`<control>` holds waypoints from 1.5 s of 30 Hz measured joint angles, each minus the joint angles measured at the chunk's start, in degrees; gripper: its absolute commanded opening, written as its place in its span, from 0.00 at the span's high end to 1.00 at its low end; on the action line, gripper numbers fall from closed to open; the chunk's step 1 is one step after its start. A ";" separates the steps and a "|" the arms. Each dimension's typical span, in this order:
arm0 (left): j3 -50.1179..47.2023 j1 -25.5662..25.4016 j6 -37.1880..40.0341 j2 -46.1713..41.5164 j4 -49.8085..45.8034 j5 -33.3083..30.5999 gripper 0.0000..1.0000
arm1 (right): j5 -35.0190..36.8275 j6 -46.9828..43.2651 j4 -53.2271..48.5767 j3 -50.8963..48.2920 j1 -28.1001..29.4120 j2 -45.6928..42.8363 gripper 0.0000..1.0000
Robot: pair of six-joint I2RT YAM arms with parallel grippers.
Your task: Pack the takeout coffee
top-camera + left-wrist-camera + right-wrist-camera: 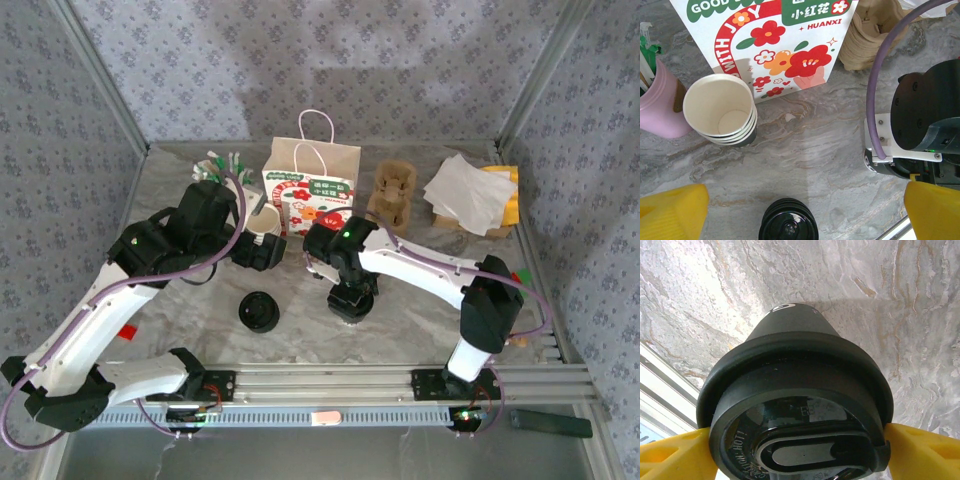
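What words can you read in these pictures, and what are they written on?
"GOOD": paper bag; the rest is cut off.
"WITH JOY": paper bag.
"小红花": paper bag.
"HUANXI": paper bag.
"HOT!": lid of the takeout coffee; the other lid letters are too blurred.
The bag print in the top view is mostly too small to read.

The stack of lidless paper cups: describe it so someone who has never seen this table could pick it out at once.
Find the flower-printed paper bag standing at the back middle of the table. Just off its front left corner, between it and a pink holder, is the stack of cups. It is pale with open mouths up, whereas the pile of lids in front of it is black.
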 measured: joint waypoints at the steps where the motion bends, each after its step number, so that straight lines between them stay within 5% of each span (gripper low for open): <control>1: 0.00 0.00 -0.02 0.00 0.00 0.00 0.00 | 0.02 0.02 0.00 0.00 0.00 0.00 0.16; 28: 0.00 0.00 -0.02 0.04 0.00 0.02 0.00 | 0.31 0.37 -3.06 3.78 -0.83 0.02 0.12; 45: -0.57 0.00 0.00 -0.24 0.00 0.02 0.00 | 9.14 8.24 -0.90 3.80 5.05 1.31 0.19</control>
